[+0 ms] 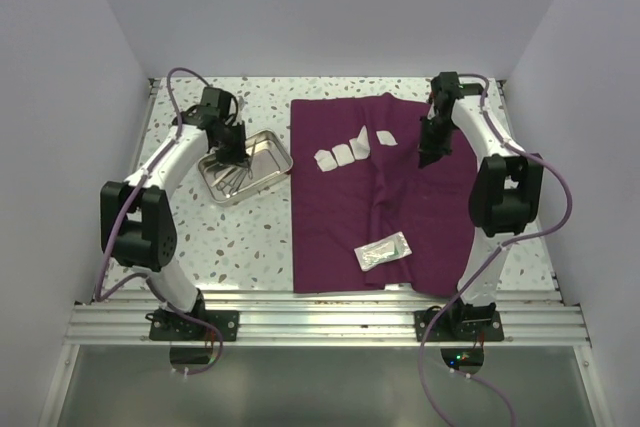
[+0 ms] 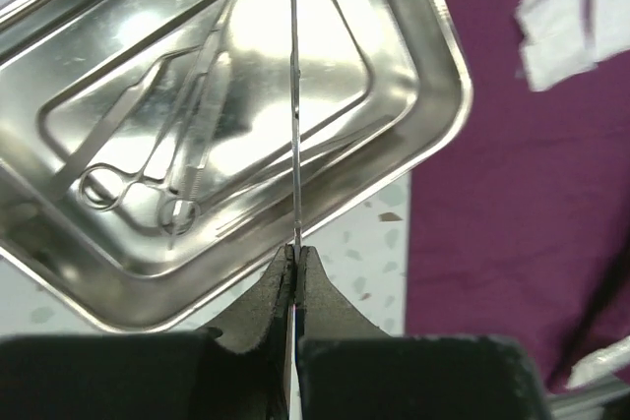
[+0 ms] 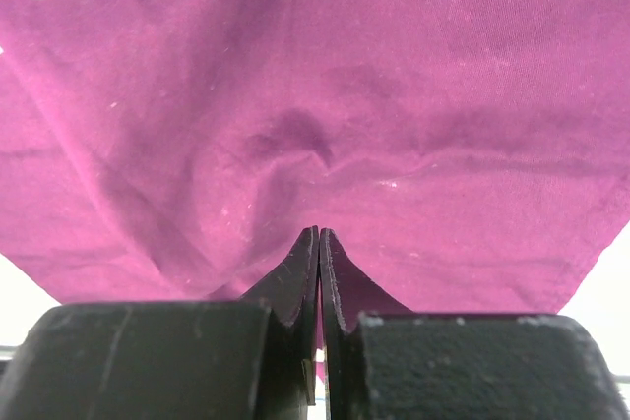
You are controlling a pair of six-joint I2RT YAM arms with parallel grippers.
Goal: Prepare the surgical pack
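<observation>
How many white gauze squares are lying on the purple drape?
4 gauze squares, in a slanted row on the drape's far half: leftmost, second, third, rightmost. Some touch, so another may be hidden beneath.

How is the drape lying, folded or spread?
Spread: the drape lies open across the table, mildly wrinkled, gauze and pouch on top.

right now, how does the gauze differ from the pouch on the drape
The gauze is four plain white squares in a slanting row; the pouch is a single, clear-looking packet. The gauze sits on the far half of the drape; the pouch lies on the near half, toward the arm bases. Both rest flat on the drape.
</observation>
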